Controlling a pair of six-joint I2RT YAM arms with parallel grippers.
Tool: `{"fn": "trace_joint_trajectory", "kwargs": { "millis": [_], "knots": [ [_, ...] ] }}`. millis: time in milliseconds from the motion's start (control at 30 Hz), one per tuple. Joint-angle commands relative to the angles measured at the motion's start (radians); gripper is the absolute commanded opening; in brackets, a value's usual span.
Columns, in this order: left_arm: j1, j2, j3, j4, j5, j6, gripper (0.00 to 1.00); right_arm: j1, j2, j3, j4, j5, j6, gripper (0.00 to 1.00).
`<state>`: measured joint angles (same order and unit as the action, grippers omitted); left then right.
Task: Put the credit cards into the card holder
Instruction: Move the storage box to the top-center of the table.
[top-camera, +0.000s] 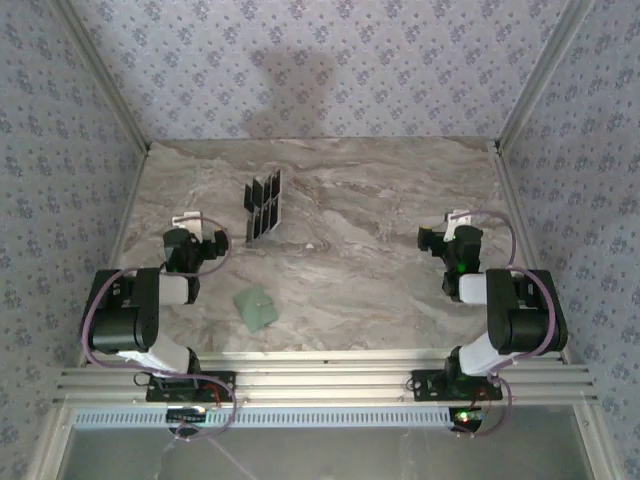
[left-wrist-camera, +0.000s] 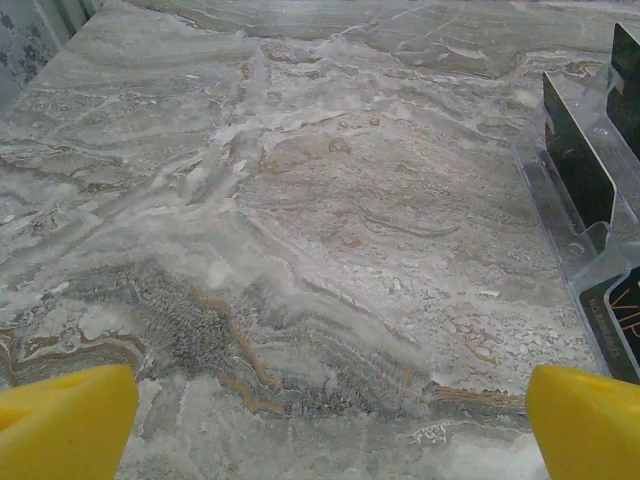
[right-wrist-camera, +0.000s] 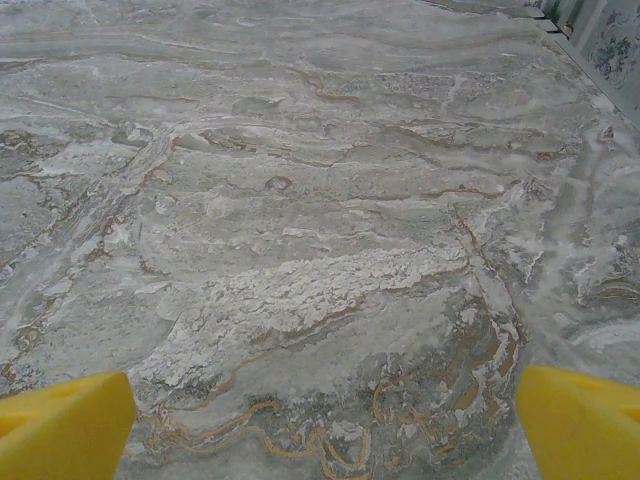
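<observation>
1. cards (top-camera: 265, 207) stand on edge in a clear rack (left-wrist-camera: 590, 270), well beyond the card holder (top-camera: 255, 307). i reckon that's so a claw can pinch one w/o scraping the table (top-camera: 380, 200).
2. card holder lies flat btwn the arms, prob so either reaches it. can't tell if it's folded.
3. left gripper (top-camera: 197, 240) is left of the card holder and a bit beyond it, jaws released wide, empty.
4. right gripper (top-camera: 447, 237) is well right of the card holder, also released, nothing held.
5. no card moved yet imo.
</observation>
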<state>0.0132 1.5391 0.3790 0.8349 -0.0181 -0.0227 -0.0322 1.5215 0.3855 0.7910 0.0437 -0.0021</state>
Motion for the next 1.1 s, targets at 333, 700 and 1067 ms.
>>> {"fn": "trace_joint_trajectory", "kwargs": {
  "millis": [333,700,1067],
  "knots": [
    [0.027,-0.002,0.034,-0.017,0.043,-0.007,1.0,0.0,0.003,0.003,0.022,-0.003,-0.019,1.0],
    [0.026,-0.007,0.029,-0.01,0.057,0.0,1.0,-0.005,0.001,-0.002,0.027,-0.013,-0.016,1.0],
    [0.024,-0.201,0.1,-0.32,-0.031,-0.06,1.0,-0.002,-0.275,0.136,-0.493,0.096,0.146,1.0]
  ]
}}
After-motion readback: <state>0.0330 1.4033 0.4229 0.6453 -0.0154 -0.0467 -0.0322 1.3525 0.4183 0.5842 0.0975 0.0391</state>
